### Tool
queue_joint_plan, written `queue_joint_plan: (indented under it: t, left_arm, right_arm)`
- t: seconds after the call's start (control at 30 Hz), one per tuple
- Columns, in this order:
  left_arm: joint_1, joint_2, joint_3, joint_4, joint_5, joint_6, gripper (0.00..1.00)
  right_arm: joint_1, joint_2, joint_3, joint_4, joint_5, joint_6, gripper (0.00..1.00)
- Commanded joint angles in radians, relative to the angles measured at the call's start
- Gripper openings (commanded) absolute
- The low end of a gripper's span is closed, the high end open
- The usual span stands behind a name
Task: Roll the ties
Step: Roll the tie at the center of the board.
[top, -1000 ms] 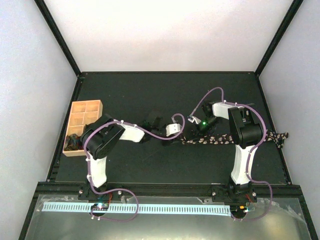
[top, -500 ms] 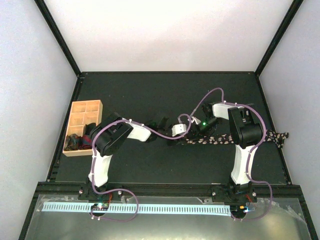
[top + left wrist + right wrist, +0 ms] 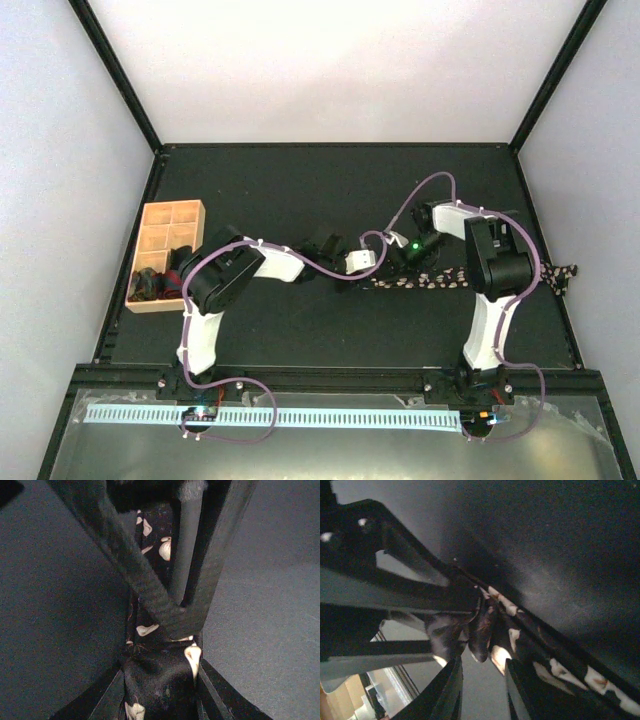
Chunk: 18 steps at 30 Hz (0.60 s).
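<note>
Left gripper point(image 3: 160, 680) jaws are clamping the bunched end of the tie point(image 3: 420, 281), w/ fabric filling the gap betw. its fingers point(image 3: 100, 696). At far left of the top view, a tan tray point(image 3: 146, 225) is sitting by the table's point(image 3: 300, 180) edge, w/ dark items point(image 3: 150, 285) in its near compartments. Vs. 1 s ago, the left arm is reaching further right, so its gripper is now crowding the right gripper point(image 3: 395, 265) near frame centre, and the visible tie run is looking shorter. Right jaws are straddling the tie; can't tell if they're pinching. The tie is lying flat, running right, w/ its far end reaching over the table's right edge. It's dark brown-black w/ pale cream-pink speckles.
</note>
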Motion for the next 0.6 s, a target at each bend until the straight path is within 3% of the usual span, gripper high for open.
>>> queue_joint_plan:
  t: [0.0, 0.13, 0.37, 0.57]
  left_arm:
    - [0.001, 0.018, -0.002, -0.153, -0.101, 0.042, 0.34]
    - [0.000, 0.019, 0.004, -0.154, -0.101, 0.040, 0.35]
    - [-0.001, 0.014, -0.004, -0.156, -0.100, 0.043, 0.35]
    - [-0.001, 0.011, -0.005, -0.155, -0.102, 0.039, 0.36]
  right_arm:
    - [-0.006, -0.060, 0.005, -0.022, -0.054, 0.006, 0.28]
    - [0.004, -0.039, -0.013, 0.037, -0.118, 0.096, 0.31]
    - [0.030, 0.028, 0.025, 0.071, -0.069, 0.116, 0.31]
    - [0.031, 0.056, 0.038, 0.069, -0.027, 0.120, 0.06]
